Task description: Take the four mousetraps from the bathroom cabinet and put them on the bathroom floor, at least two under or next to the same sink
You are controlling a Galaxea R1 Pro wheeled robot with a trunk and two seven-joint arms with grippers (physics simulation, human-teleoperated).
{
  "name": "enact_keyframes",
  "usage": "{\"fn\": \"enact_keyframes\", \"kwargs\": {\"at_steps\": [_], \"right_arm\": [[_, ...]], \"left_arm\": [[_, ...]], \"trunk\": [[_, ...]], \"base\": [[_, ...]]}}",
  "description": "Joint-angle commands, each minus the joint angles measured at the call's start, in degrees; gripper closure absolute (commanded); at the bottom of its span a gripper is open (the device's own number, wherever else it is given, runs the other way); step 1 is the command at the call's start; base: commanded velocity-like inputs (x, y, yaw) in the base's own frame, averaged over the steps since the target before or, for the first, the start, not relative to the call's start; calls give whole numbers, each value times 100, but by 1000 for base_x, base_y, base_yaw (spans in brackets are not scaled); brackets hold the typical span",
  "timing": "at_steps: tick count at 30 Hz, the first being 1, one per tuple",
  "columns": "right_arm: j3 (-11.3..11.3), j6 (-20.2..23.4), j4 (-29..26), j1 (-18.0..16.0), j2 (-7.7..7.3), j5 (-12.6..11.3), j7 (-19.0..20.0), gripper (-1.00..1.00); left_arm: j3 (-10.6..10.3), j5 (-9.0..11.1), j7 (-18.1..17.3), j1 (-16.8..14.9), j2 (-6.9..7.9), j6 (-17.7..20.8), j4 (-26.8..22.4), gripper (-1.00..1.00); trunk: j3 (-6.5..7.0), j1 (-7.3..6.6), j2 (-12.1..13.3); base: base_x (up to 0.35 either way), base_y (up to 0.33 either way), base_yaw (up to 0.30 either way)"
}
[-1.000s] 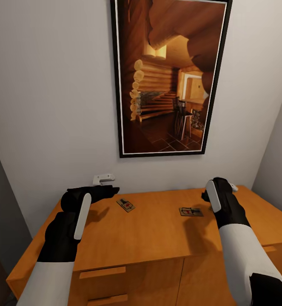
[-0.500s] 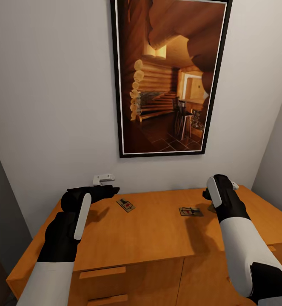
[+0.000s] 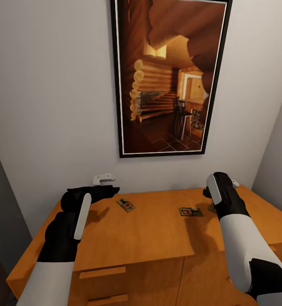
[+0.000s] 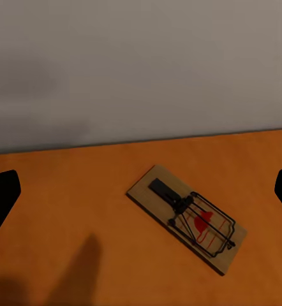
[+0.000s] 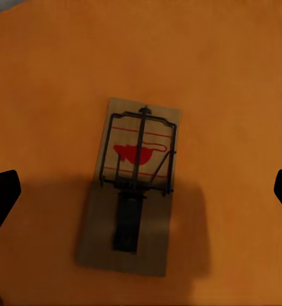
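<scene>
Shifted slightly toward the wall since 1.0 s ago: right hand (image 3: 217,193), above the right rear of the cabinet (image 3: 158,238) tabletop. Left hand (image 3: 99,192) unchanged, fingers spread, just beside a mousetrap (image 3: 126,205) lying flat. Right fingers spread over another mousetrap (image 5: 133,185), not touching. Third mousetrap (image 3: 191,211) flat, mid-tabletop.

— What sort of place is this?
— Probably a home: a framed log-cabin picture (image 3: 170,76) hangs on a plain pale wall (image 3: 51,85) above a wooden cabinet (image 3: 158,238) with drawers.
</scene>
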Motion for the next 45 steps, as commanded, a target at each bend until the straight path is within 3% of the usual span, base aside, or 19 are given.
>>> {"fn": "enact_keyframes", "kwargs": {"at_steps": [1, 17, 45], "right_arm": [[0, 13, 12, -33, 0, -63, -83, -100], [-148, 13, 460, -313, 1, -81, -451, -100], [-273, 13, 563, -338, 32, -87, -497, -100]], "left_arm": [[3, 29, 9, -5, -2, 25, -4, -100], [2, 38, 9, -5, -2, 25, 4, -100], [2, 29, 9, -5, -2, 25, 5, -100]], "trunk": [[-7, 0, -4], [-7, 0, -4], [-7, 0, -4]], "base": [[0, 0, 0], [0, 0, 0], [0, 0, 0]]}}
